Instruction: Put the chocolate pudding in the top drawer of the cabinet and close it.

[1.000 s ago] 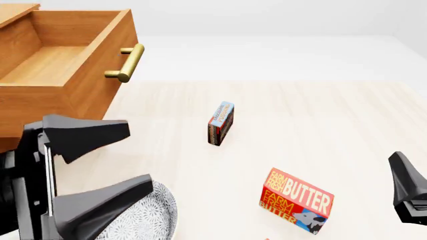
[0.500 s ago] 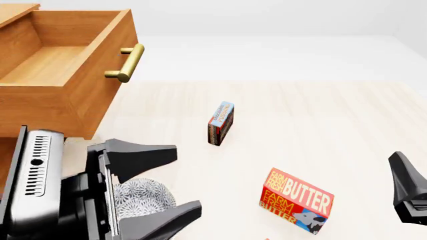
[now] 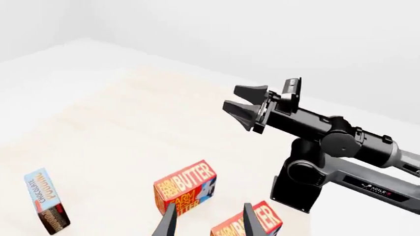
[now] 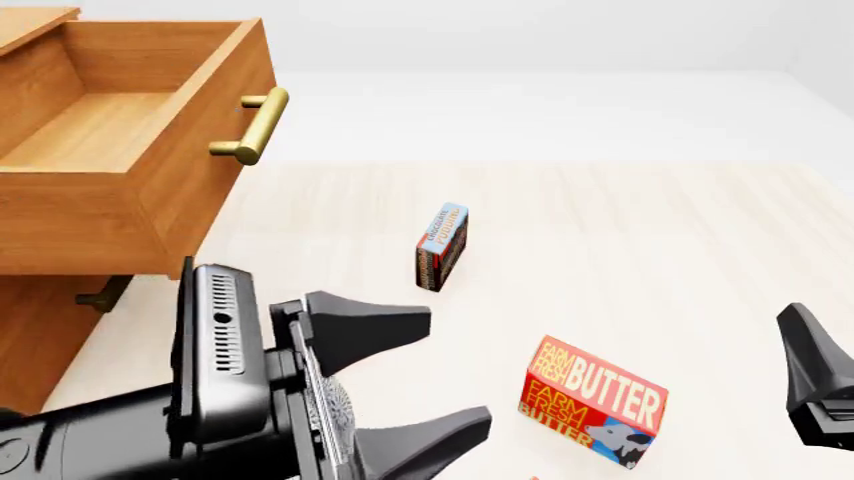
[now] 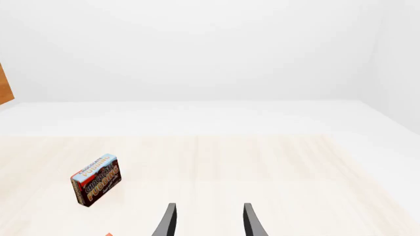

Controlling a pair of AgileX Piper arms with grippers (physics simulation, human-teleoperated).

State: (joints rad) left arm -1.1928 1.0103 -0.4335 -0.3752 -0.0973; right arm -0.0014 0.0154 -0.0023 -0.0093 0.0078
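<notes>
Top drawer point(image 4: 127, 120) of the cabinet point(image 4: 40, 320) open — chocolate pudding point(image 4: 441, 246) on the table point(image 4: 667, 230), not stowed.

Pudding stands on edge mid-table, right of the drawer, beyond the butter box point(image 4: 591, 401). Left gripper point(image 4: 414, 375) near-left, fingers spread, empty. Right gripper point(image 5: 206, 221) at the near-right edge — fingers apart, empty.

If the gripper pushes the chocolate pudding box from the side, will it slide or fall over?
The chocolate pudding is a thin box standing on a narrow edge, so a push against its broad face would probably tip it flat. It looks like stiff, light cardboard. A push along its length may slide it instead.
</notes>
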